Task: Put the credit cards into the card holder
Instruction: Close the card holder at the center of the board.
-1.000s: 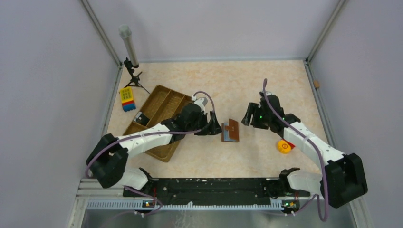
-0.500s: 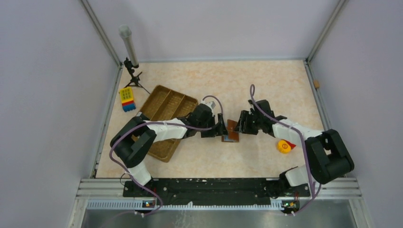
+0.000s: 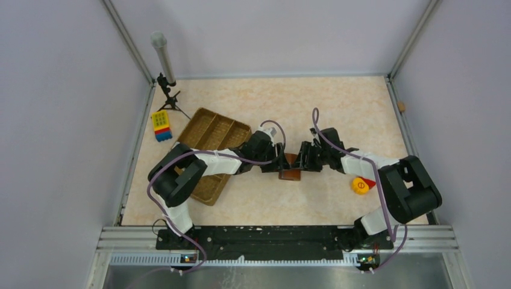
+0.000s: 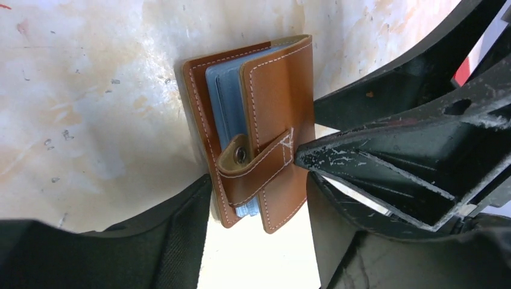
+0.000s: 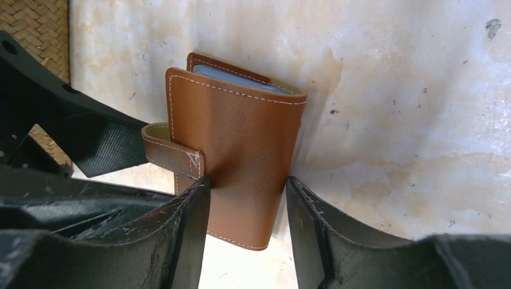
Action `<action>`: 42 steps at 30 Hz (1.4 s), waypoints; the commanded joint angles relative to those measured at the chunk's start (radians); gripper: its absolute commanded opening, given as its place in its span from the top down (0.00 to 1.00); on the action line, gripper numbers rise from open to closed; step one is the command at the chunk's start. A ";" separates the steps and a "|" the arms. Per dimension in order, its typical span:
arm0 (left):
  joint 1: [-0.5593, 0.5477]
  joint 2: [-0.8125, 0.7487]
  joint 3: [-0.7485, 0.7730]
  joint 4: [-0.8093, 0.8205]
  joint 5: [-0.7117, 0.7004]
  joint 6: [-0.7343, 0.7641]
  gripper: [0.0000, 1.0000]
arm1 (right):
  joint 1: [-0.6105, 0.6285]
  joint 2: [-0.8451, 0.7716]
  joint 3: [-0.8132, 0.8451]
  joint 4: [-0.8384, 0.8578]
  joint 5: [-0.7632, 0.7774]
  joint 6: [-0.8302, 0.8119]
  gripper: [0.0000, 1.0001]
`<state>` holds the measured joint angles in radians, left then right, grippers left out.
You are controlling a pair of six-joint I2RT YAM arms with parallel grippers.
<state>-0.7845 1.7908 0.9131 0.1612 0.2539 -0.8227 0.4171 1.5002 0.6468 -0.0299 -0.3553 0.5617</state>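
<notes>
1. The right gripper [image 5: 247, 186] is closed on the holder [image 5: 232, 144]. One finger [image 5: 181, 241] presses on each side of it.
2. The left gripper [image 4: 259, 186] is around the holder too. One of its fingers touches one edge. The other finger sits just beside the far edge, and I cannot tell if it squeezes.
3. The two grippers come at the holder from both sides and nearly meet.
4. The brown holder sits on the table [image 3: 271, 102], near the middle. It is a bit open. Its strap [image 4: 256, 168] is undone and the snap shows.
5. Blue-grey cards [image 4: 224, 108] are inside the holder. I cannot count them.
6. A woven tray [image 3: 211, 123] lies to the left, partly under the left arm.
7. A yellow and blue block [image 3: 161, 125] sits past the tray, by the left edge.
8. A yellow round thing [image 3: 360, 186] lies beside the right arm.
</notes>
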 commanded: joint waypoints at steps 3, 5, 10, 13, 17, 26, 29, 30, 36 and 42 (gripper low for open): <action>0.002 0.068 0.008 -0.091 -0.065 0.028 0.51 | -0.013 -0.031 -0.051 0.022 -0.004 0.012 0.49; 0.002 0.071 -0.002 -0.109 -0.086 0.033 0.55 | -0.034 -0.060 -0.082 0.048 -0.022 0.023 0.47; 0.002 0.062 -0.041 -0.122 -0.116 0.033 0.66 | -0.057 -0.122 -0.163 0.102 -0.062 0.060 0.43; 0.002 0.068 -0.062 -0.113 -0.114 0.026 0.74 | -0.057 -0.128 -0.219 0.192 -0.110 0.106 0.43; 0.002 0.083 -0.087 -0.094 -0.110 0.014 0.82 | -0.058 -0.105 -0.279 0.315 -0.156 0.159 0.43; 0.001 0.090 -0.122 -0.078 -0.122 -0.004 0.95 | -0.046 0.007 -0.314 0.529 -0.190 0.242 0.48; 0.002 0.091 -0.134 -0.056 -0.114 -0.013 0.96 | -0.041 0.009 -0.311 0.565 -0.170 0.242 0.54; 0.002 0.088 -0.141 -0.047 -0.113 -0.013 0.96 | -0.041 0.008 -0.308 0.573 -0.160 0.242 0.59; 0.003 0.017 -0.161 0.012 -0.092 -0.001 0.75 | -0.041 -0.058 -0.250 0.520 -0.096 0.191 0.95; 0.005 -0.210 -0.018 -0.261 -0.232 0.076 0.38 | -0.036 -0.230 -0.137 0.220 0.039 0.026 1.00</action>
<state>-0.7784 1.7191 0.8196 0.1902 0.1577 -0.8238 0.3733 1.3945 0.4156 0.3607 -0.4522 0.7361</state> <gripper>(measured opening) 0.541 0.055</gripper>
